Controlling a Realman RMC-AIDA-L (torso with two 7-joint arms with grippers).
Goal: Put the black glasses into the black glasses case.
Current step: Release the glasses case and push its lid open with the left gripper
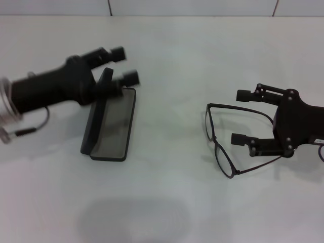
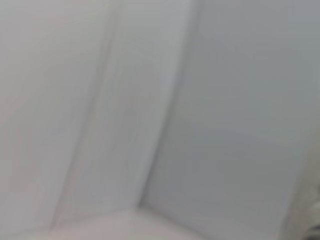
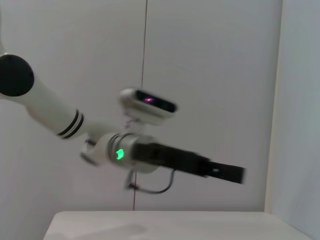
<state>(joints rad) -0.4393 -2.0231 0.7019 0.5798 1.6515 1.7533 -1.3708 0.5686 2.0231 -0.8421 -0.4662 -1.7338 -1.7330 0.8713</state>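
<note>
Left hand [image 1: 117, 66], fingers spread, high above open black glasses case [image 1: 112, 126]; right hand [image 1: 242, 117], spread wide, hovers well above black glasses [image 1: 223, 136] on worktop [image 1: 177, 61].

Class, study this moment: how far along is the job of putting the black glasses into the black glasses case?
Done: the black glasses case lies open, lid raised, with the left gripper open well above the lid. In hand: the right gripper is open well above the temple arms of the black glasses, which rest unfolded on the table. Left: grasp the glasses, carry them over and lay them in the case.
</note>
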